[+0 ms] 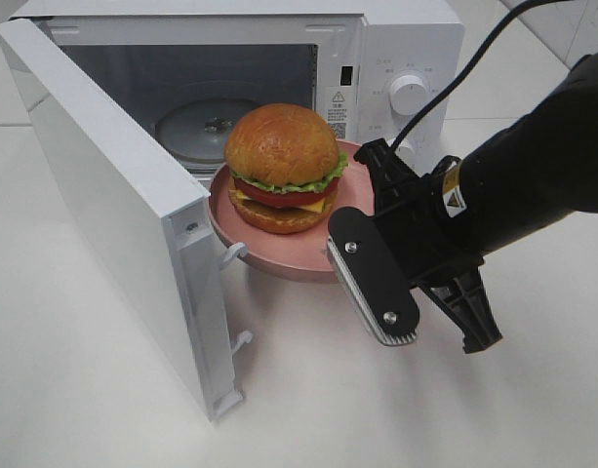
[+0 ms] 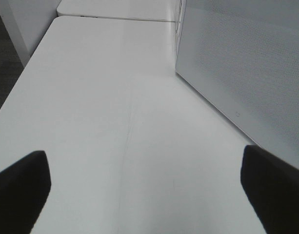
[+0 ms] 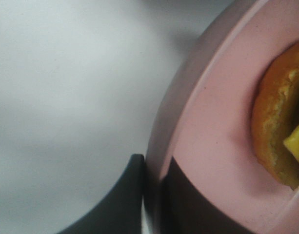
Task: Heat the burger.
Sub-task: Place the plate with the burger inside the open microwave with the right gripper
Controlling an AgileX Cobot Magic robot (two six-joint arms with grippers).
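- Burger (image 1: 282,168) sits upright at the middle of a pink plate (image 1: 279,258), just beyond the right jaws.
- Right jaws are clamped on the plate's near rim, one dark finger (image 3: 120,200) on each face of it.
- Plate hangs above the white bench (image 1: 84,390) at the mouth of the microwave (image 1: 406,58). The glass turntable (image 1: 196,127) lies farther from the jaws, behind the burger.
- Microwave door (image 1: 103,205) stands swung wide, across the plate from the right jaws.
- Left jaws are spread wide and grip nothing. Their dark fingertips (image 2: 20,190) hang over the bench, near the door's outer face.
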